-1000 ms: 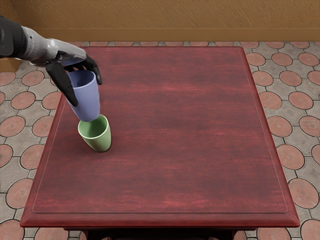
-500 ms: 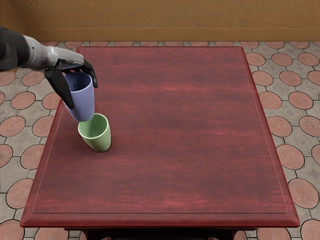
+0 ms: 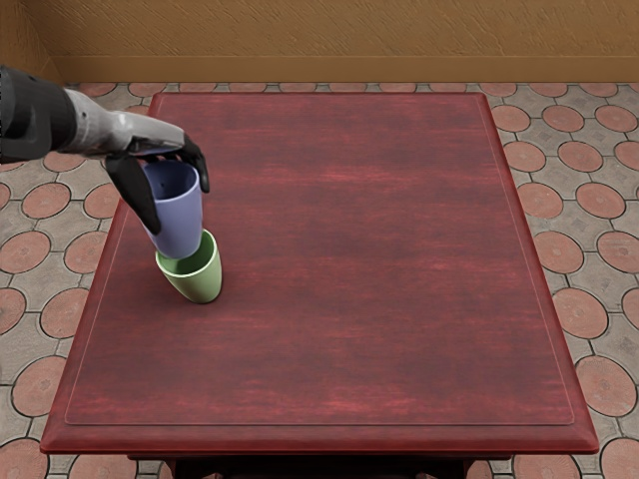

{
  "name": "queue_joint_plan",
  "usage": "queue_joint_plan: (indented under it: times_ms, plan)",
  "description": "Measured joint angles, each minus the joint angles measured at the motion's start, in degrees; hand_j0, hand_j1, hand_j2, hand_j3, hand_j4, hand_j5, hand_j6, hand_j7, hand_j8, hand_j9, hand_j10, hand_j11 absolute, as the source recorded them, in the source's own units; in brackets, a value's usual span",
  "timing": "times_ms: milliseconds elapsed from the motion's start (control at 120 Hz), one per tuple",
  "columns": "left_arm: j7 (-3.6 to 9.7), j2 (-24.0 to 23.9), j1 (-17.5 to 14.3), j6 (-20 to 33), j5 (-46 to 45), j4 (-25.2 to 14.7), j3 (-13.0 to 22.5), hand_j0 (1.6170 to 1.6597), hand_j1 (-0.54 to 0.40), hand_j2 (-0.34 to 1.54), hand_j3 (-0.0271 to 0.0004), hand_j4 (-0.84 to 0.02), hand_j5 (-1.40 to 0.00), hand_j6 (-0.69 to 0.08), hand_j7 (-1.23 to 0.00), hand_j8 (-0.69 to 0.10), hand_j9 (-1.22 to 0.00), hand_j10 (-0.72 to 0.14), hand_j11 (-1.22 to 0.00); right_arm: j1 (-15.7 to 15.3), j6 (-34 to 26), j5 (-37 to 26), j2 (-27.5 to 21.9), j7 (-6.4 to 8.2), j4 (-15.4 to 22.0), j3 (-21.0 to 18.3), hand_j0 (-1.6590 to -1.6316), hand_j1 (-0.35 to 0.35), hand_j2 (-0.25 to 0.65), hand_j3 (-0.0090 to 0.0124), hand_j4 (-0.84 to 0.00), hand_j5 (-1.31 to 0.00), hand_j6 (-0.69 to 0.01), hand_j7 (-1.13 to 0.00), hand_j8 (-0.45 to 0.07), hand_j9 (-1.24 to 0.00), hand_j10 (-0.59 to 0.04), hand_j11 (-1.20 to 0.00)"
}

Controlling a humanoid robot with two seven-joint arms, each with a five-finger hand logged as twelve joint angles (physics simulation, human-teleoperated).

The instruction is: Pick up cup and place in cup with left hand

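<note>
The lower cup stood on the counter, towards its left edge. At its mouth, inside or just above, was the upper cup, in the robot hand. Behind lay the wall.

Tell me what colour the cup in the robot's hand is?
The cup is bluish purple, seen in the head view.
</note>
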Motion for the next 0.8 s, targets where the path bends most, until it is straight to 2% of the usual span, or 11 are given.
queue_joint_plan:
  times_ms: [133, 267, 500, 600, 675, 800]
  plan:
    - [0.01, -0.2, 0.4, 1.7, 0.0, -0.1, 0.2, 1.6487, -0.257, 0.17, 0.0, -0.31, -0.85, -0.099, -0.84, -0.065, -0.8, -0.219, -0.82, 0.0, 0.0, 0.0, 0.0, 0.0, 0.0, 0.0, -1.6581, -0.349, 0.0, 0.0, 0.0, 0.0, 0.0, 0.0, 0.0, 0.0, 0.0, 0.0]
    - [0.03, -1.8, 2.5, 4.1, 1.1, -0.1, 0.3, 1.6484, -0.274, 0.2, 0.0, -0.288, -0.88, -0.083, -0.85, -0.051, -0.81, -0.21, -0.82, 0.0, 0.0, 0.0, 0.0, 0.0, 0.0, 0.0, -1.6581, -0.349, 0.0, 0.0, 0.0, 0.0, 0.0, 0.0, 0.0, 0.0, 0.0, 0.0]
    - [0.02, -1.8, 3.7, 5.2, 1.7, -0.1, 0.5, 1.6486, -0.282, 0.23, 0.0, -0.277, -0.88, -0.076, -0.84, -0.051, -0.79, -0.205, -0.8, 0.0, 0.0, 0.0, 0.0, 0.0, 0.0, 0.0, -1.6581, -0.349, 0.0, 0.0, 0.0, 0.0, -0.001, 0.0, 0.0, 0.0, 0.0, 0.0]
    - [0.0, -1.8, 3.8, 5.4, 1.8, -0.1, 0.5, 1.652, -0.256, 0.24, 0.0, -0.337, -0.77, -0.138, -0.75, -0.109, -0.71, -0.257, -0.72, 0.0, 0.0, 0.0, 0.0, 0.0, 0.0, 0.0, -1.6581, -0.349, 0.0, 0.0, 0.0, 0.0, -0.001, 0.0, 0.0, 0.0, 0.0, 0.0]
    - [0.0, -1.8, 3.8, 5.4, 1.9, -0.1, 0.4, 1.6541, -0.193, 0.2, 0.0, -0.324, -0.65, -0.189, -0.64, -0.168, -0.61, -0.316, -0.62, 0.0, 0.0, 0.0, 0.0, 0.0, 0.0, 0.0, -1.6581, -0.349, 0.0, 0.0, 0.0, 0.0, -0.001, 0.0, 0.0, 0.0, 0.0, 0.0]
    - [0.0, -1.8, 4.1, 5.4, 2.0, -0.1, 0.3, 1.656, -0.058, 0.13, 0.0, -0.272, -0.48, -0.199, -0.47, -0.187, -0.45, -0.267, -0.46, 0.0, 0.0, 0.0, 0.0, 0.0, 0.0, 0.0, -1.6581, -0.349, 0.0, 0.0, 0.0, 0.0, -0.001, 0.0, 0.0, 0.0, 0.0, 0.0]
